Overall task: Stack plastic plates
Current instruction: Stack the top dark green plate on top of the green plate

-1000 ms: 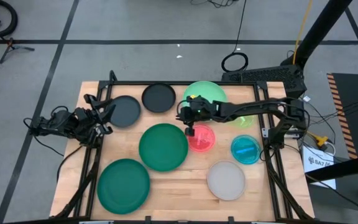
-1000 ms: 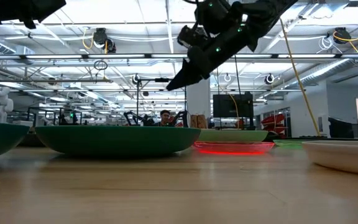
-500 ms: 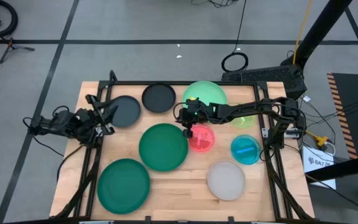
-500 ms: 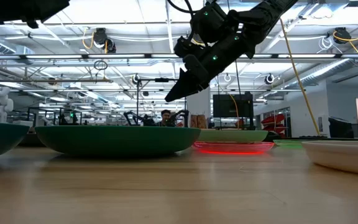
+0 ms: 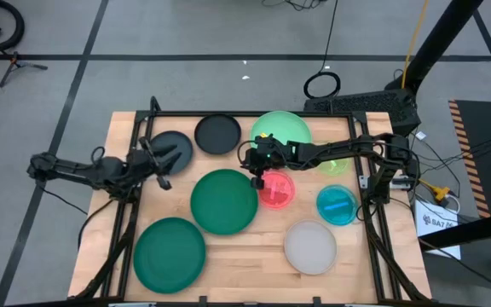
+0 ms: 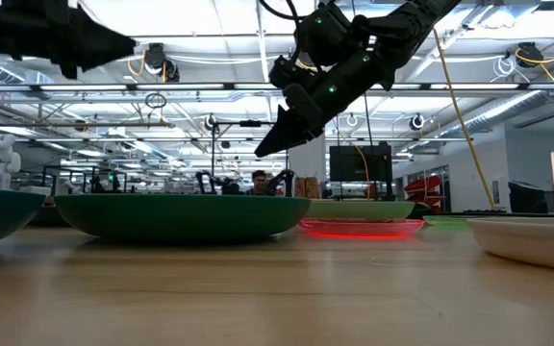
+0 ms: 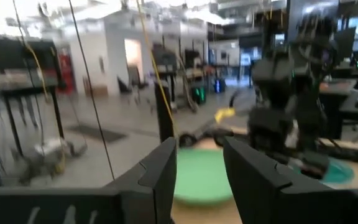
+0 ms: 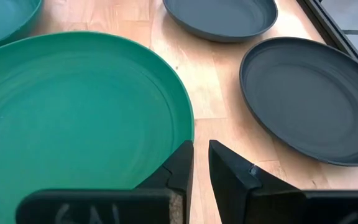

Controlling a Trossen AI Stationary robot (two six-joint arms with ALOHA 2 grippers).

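Round plates lie flat on the wooden table: two dark green ones (image 5: 224, 200) (image 5: 170, 253), a dark grey one (image 5: 174, 147), a black one (image 5: 218, 134), a light green one (image 5: 280, 128), a pink one (image 5: 277, 191), a blue one (image 5: 337, 205), a frosted white one (image 5: 310, 247) and a yellow-green one (image 5: 335, 165) under the right arm. My left gripper (image 5: 158, 164) is open and empty in the air (image 6: 99, 43) by the dark grey plate's near edge. My right gripper (image 5: 250, 164) is slightly open and empty, hovering (image 6: 263, 149) between the middle dark green plate (image 8: 79, 124) and the pink one.
A black frame (image 5: 228, 114) runs along the table's far edge and down both sides. Bare wood (image 5: 254, 256) lies between the near dark green plate and the white plate. In the low view a person (image 6: 256, 180) sits in the room beyond the table.
My left gripper has reached toward the table's right, up to the dark grey plate's near edge. My right gripper has come down a little, then held still. No plate has moved.
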